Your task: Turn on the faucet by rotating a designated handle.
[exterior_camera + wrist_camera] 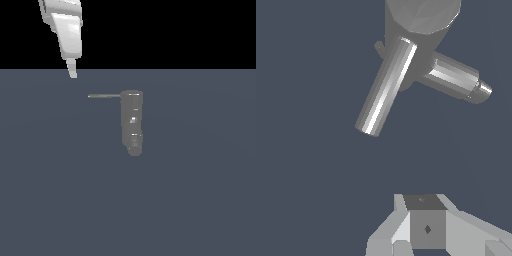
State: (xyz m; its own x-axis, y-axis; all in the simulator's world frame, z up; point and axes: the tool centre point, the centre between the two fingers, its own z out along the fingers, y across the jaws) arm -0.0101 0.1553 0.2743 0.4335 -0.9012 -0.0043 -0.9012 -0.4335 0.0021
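The dull-grey faucet stands in the middle of the exterior view, with small light marks on its body and a rounded lower end. The handle, a thin straight grey rod, juts from its top toward the exterior view's left. My white gripper hangs above and to the left of the handle's free end, apart from it, and shows a single narrow tip. In the wrist view the faucet is close, with the handle and a stepped spout branching off it. The gripper looks shut and empty.
The faucet stands on a flat blue-grey floor that fills the lower part of the exterior view. The background above it is black. The white arm link enters from the upper left.
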